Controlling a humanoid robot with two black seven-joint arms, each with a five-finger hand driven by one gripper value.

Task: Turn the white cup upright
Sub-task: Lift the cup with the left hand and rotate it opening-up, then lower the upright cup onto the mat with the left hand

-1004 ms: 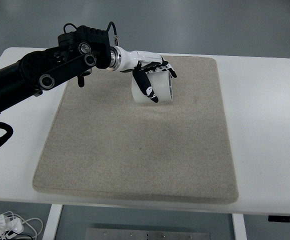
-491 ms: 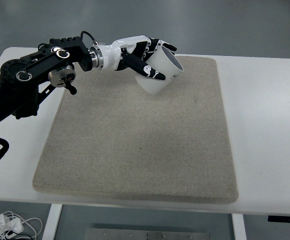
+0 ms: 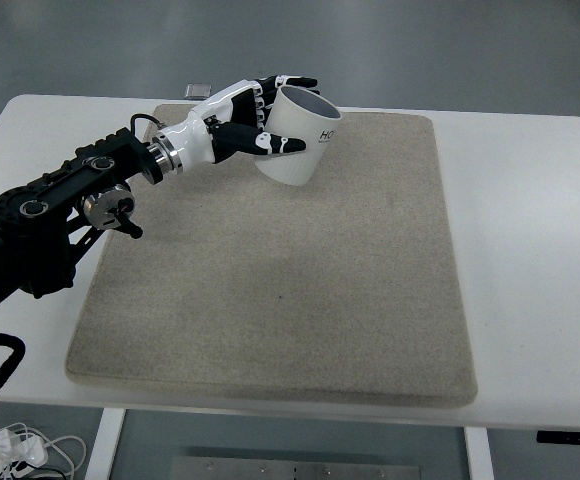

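Note:
The white cup (image 3: 297, 140) is held at the far side of the grey mat (image 3: 280, 270), tilted with its dark open mouth facing up and away. My left hand (image 3: 265, 115) is shut around its left side, thumb across the front and fingers over the rim. I cannot tell whether the cup's base touches the mat. The left arm (image 3: 70, 205) reaches in from the left edge.
The mat lies on a white table (image 3: 530, 250). A small grey object (image 3: 198, 89) lies at the table's far edge behind the hand. White cables (image 3: 10, 450) lie on the floor at bottom left.
The left hand has rotated the cup from lying on its side to nearly upright, shifting it slightly left. The arm has risen and swung toward me.

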